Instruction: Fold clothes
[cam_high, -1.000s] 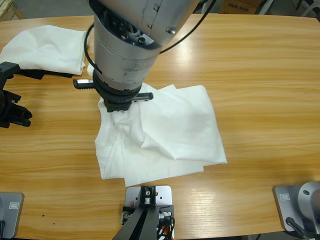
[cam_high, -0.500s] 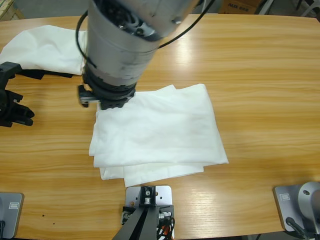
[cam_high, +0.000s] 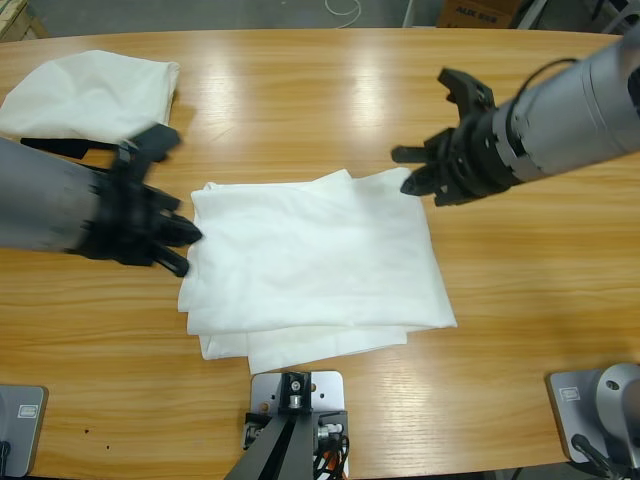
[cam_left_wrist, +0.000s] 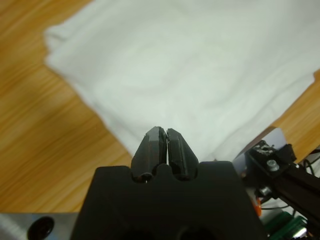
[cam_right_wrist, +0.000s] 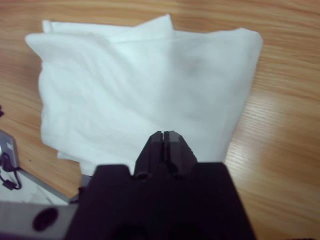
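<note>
Folded white cotton T-shirt (cam_high: 315, 265) lies flat near the middle of the long light-brown wooden table (cam_high: 520, 290), a rough rectangle with layered edges showing along its near and left sides; a lower layer sticks out at the bottom-left corner. No lettering visible on it. Left arm comes in from the left edge of the high view, silver-grey forearm well above the wood, its black left gripper (cam_high: 185, 240) right at the shirt's left edge, tips raised above the cloth border; not in contact. In the left wrist view the left gripper (cam_left_wrist: 165, 134) has both jaws pressed together, nothing between them, shirt (cam_left_wrist: 190, 75) spread out beyond the tips. Right arm enters from the right edge, its black right gripper (cam_high: 412, 180) at the shirt's far right corner, just at the cloth's edge. Right wrist view shows the right gripper (cam_right_wrist: 164, 135) with jaws closed against each other, holding nothing, looking down over the shirt (cam_right_wrist: 135, 85) with the table grain around it. A second white garment (cam_high: 95, 95), loosely bunched, sits at the far left corner of the table, well apart from the folded shirt, with a dark strip showing under its near edge.
</note>
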